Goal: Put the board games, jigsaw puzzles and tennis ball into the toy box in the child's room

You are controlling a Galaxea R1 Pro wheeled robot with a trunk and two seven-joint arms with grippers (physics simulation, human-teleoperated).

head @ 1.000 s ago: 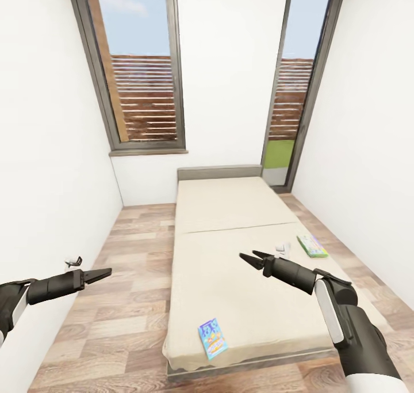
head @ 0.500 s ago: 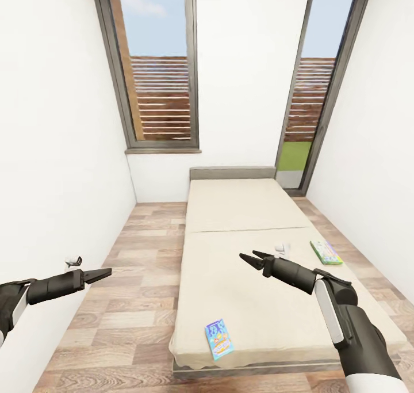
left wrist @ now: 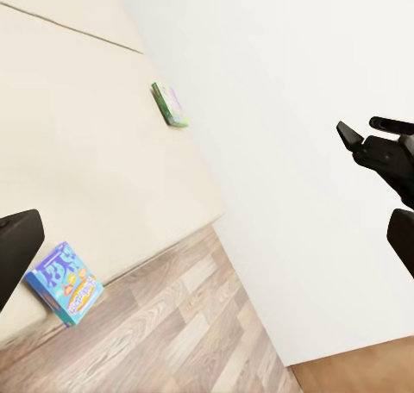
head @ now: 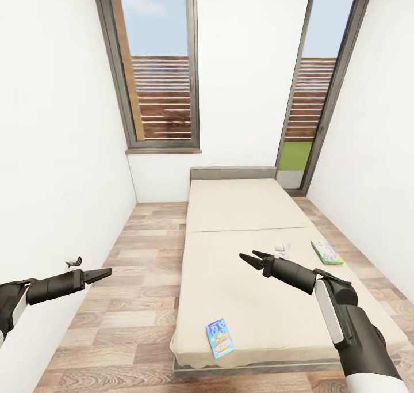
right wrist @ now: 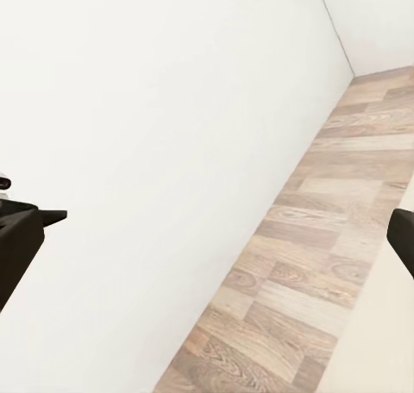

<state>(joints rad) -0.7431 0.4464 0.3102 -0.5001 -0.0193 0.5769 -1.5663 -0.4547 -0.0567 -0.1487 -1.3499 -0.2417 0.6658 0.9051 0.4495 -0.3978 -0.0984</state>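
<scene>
Two board games lie on the bed (head: 241,220). The blue one (head: 220,338) sits near the foot edge. The green-edged one (head: 326,252) lies by the right side. My right gripper (head: 248,255) hovers open over the middle of the mattress, between the two games and touching neither. My left gripper (head: 103,274) is held out over the wood floor left of the bed, open and empty. In the left wrist view the blue game (left wrist: 65,283) and the green-edged game (left wrist: 170,104) both lie on the mattress. The table, toy box, jigsaw puzzles and tennis ball are out of view.
A small white part of my right arm shows against the mattress near the green-edged game. White walls close in on both sides. Two tall dark-framed windows (head: 161,65) stand behind the headboard (head: 233,172). A strip of plank floor (head: 138,278) runs left of the bed.
The whole picture shifted right between one second ago and half a second ago, so the camera turned; since then it holds still. Both arms keep their pose.
</scene>
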